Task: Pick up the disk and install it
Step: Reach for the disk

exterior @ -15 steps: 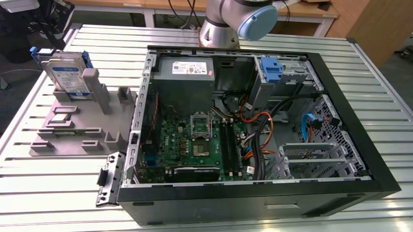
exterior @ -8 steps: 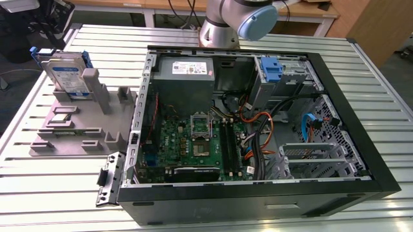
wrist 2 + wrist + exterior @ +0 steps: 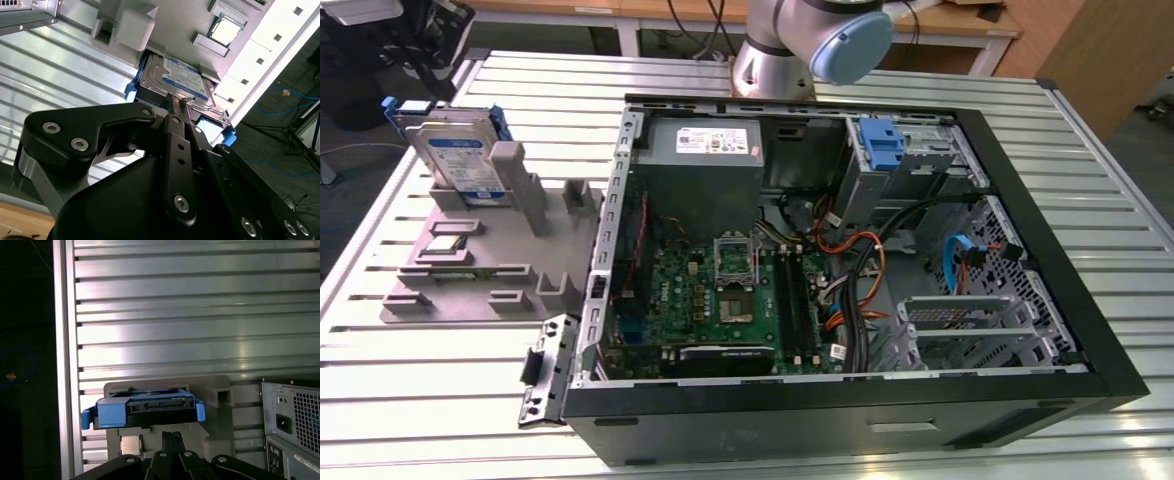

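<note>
In the exterior view, the disk (image 3: pixel 460 155) is seen standing on edge in a grey holder (image 3: pixel 494 265) on the table (image 3: pixel 427 400), at the exterior view's far left, beside the open computer case (image 3: pixel 1087 330). In the second wrist view, the gripper (image 3: pixel 179 101) is shown near the disk (image 3: pixel 175 77), its fingers drawn narrowly together with nothing gripped between them. In the first wrist view, the blue-framed edge of the disk (image 3: pixel 145 407) is seen in the holder, with the gripper (image 3: pixel 172 436) just short of it.
</note>
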